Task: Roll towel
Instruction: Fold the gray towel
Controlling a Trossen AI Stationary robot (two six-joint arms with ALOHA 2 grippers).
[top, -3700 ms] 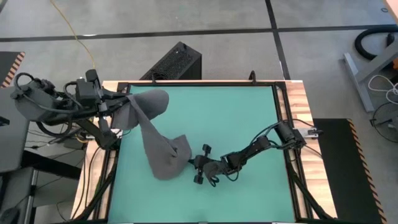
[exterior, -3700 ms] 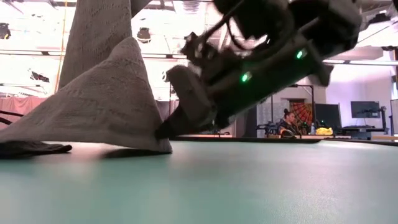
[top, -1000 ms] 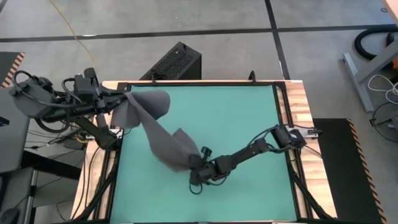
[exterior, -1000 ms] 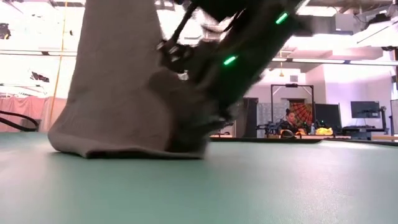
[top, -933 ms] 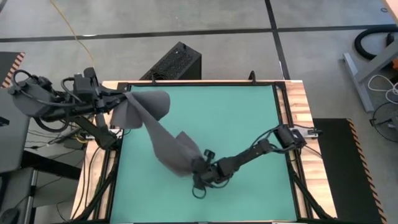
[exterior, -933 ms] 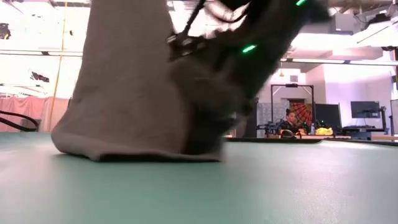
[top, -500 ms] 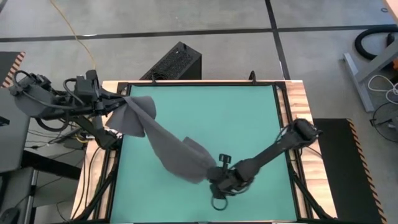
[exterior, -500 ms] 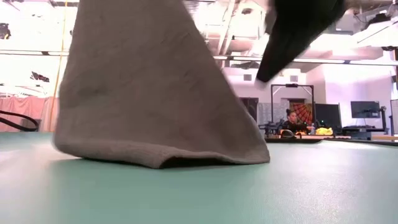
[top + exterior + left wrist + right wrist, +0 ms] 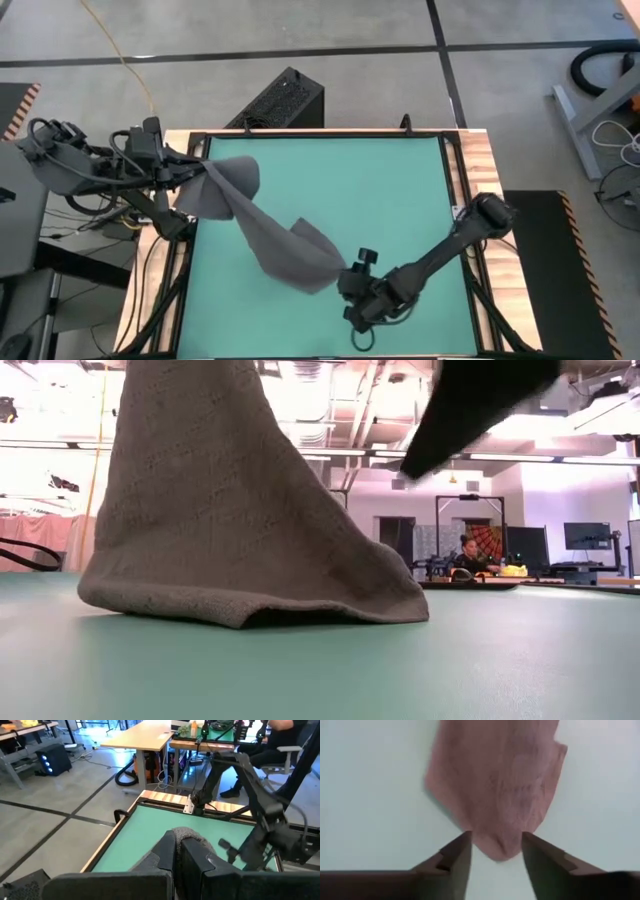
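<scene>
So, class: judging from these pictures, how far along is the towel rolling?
Done: no roll is formed; the towel hangs stretched and rumpled. In hand: the left gripper, at the table's far left corner, holds one end up; the right gripper stands open at the corner resting on the table. Left: flattening and all the rolling.

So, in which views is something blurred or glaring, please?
Low view: the dark arm at top is smeared by motion, and the bright ceiling lights glare behind the towel. Right wrist view: the towel looks soft and out of focus.
</scene>
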